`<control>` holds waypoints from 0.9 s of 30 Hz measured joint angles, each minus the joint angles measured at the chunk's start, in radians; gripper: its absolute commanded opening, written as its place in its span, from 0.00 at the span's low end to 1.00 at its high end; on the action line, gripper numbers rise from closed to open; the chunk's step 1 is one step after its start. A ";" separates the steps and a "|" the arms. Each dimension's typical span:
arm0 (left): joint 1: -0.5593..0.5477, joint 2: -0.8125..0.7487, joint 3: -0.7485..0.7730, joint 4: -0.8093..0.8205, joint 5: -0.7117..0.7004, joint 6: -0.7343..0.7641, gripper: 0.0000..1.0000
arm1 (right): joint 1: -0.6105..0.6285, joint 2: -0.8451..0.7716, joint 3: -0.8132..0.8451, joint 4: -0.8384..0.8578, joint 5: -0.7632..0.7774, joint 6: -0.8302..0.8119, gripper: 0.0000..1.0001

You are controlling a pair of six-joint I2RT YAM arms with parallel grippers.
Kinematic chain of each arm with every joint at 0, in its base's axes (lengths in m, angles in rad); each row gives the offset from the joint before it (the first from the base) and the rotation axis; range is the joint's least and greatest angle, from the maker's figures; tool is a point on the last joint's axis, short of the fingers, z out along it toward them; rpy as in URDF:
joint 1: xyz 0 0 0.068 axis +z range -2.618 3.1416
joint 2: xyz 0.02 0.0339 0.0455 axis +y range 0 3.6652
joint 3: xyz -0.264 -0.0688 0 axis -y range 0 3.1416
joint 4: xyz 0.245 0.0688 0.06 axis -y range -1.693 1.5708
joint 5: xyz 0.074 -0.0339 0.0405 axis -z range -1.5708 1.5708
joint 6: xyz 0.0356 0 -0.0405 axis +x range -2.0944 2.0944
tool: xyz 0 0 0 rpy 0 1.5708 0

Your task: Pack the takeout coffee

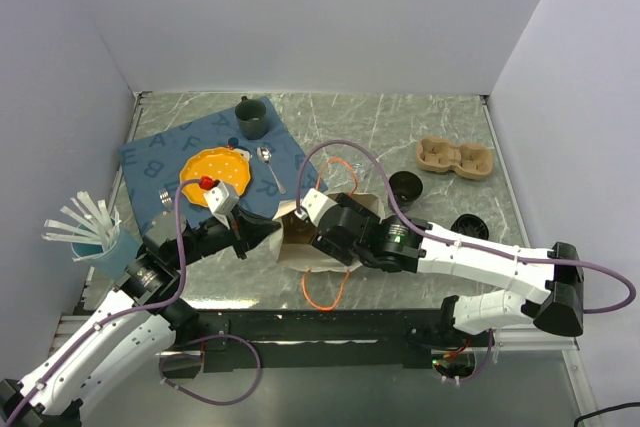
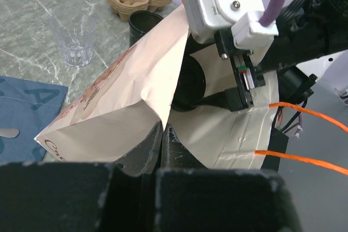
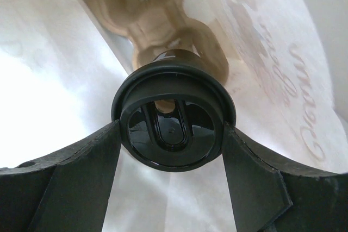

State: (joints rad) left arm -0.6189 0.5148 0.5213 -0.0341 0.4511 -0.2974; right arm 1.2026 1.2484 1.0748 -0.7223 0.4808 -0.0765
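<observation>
A cream paper bag (image 1: 297, 255) stands upright with its mouth open. My left gripper (image 2: 162, 131) is shut on the bag's edge (image 2: 109, 107) and holds the mouth up. My right gripper (image 3: 171, 150) is inside the bag, shut on a dark cup with a black lid (image 3: 174, 80). A brown pulp tray (image 3: 147, 4) lies inside the bag just beyond that cup. Another pulp tray (image 1: 455, 158) sits on the table at the right. An open dark cup (image 1: 405, 186) and a loose black lid (image 1: 468, 227) stand near it.
A blue mat (image 1: 160, 152) carries an orange plate (image 1: 213, 175), a spoon (image 1: 270, 169) and a dark green mug (image 1: 250, 117). A cup of white sticks (image 1: 95, 237) stands at the left edge. A clear glass (image 2: 76, 39) stands beyond the bag. One orange bag handle trails forward, the other back.
</observation>
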 measured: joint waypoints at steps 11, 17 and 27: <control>0.000 -0.001 -0.006 0.010 0.005 0.004 0.01 | -0.040 -0.002 -0.023 0.051 -0.020 -0.056 0.47; 0.000 -0.019 -0.034 0.036 0.023 -0.001 0.01 | -0.041 0.000 -0.056 0.108 -0.037 -0.075 0.46; 0.000 -0.034 -0.047 0.047 0.034 -0.003 0.01 | -0.047 0.006 -0.084 0.172 -0.040 -0.067 0.46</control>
State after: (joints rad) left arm -0.6186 0.4812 0.4747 0.0128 0.4854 -0.3004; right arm 1.1557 1.2541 0.9909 -0.5507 0.4408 -0.1432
